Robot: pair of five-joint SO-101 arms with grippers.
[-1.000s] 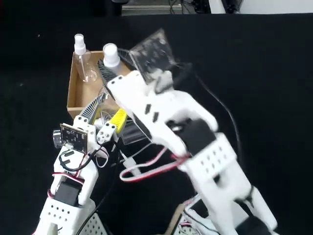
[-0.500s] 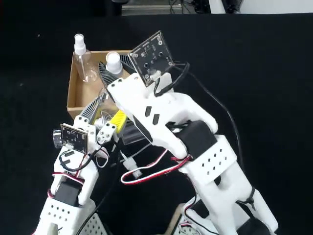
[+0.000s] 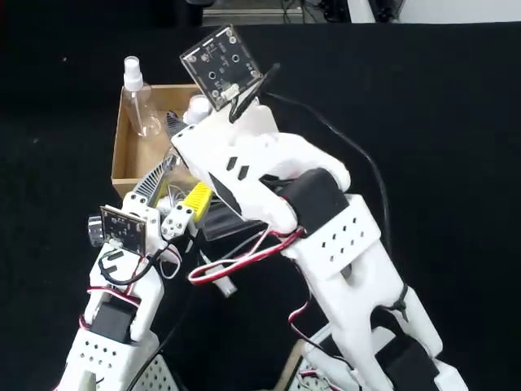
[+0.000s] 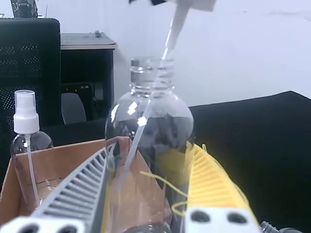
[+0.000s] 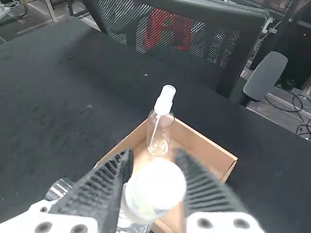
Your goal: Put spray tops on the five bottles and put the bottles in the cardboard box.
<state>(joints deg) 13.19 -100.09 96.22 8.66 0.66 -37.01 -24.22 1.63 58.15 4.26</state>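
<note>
The left gripper [image 4: 153,148] grips a clear, uncapped bottle [image 4: 165,136] upright between its grey and yellow fingers [image 4: 82,184] at the near edge of the cardboard box [image 3: 120,159] on the black worktop [image 3: 440,122]. Above it, the right gripper [image 5: 153,165] hangs with its fingers opening around a white spray top [image 5: 155,187]. The top's dip tube [image 4: 142,119] runs down through the bottle's neck at a slant, and the head is not yet seated on the threads. One finished bottle [image 3: 138,102] stands in the box's far left corner. The risk lies in that slant. If the head comes down tilted, it is likely to catch on the rim or cross the threads instead of seating. The thin tube could also bend against the inner wall. A hard downward push might twist the smooth bottle in the left gripper's hold or tip it toward the box.
</note>
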